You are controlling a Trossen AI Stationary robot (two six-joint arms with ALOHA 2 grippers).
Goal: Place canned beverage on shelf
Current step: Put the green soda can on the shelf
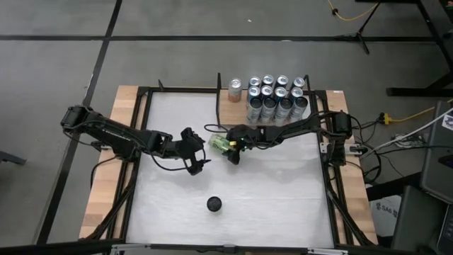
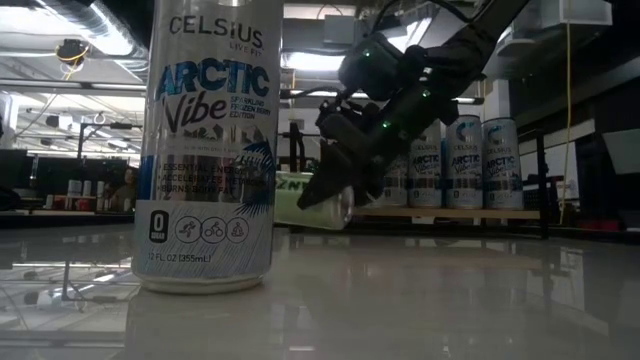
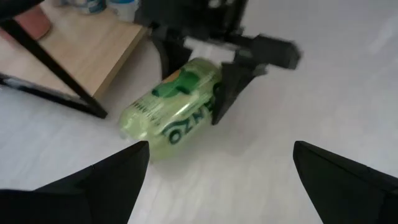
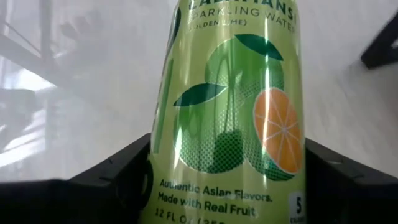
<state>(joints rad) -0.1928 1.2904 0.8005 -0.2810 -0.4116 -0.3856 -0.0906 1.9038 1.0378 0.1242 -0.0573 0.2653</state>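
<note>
We see the green can (image 3: 176,106) on its side just above the table (image 1: 283,184), clamped between the right gripper's (image 3: 217,93) jaws beside the shelf (image 1: 237,111). The left gripper (image 1: 199,164), jaws apart, faces it nearby.

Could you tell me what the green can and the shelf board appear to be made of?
The green can, held on its side between the right gripper's fingers, looks like thin glossy metal with a printed label, judging by its sheen. The shelf board looks like light wood with a matte, grained surface; its thin black uprights are probably metal.
</note>
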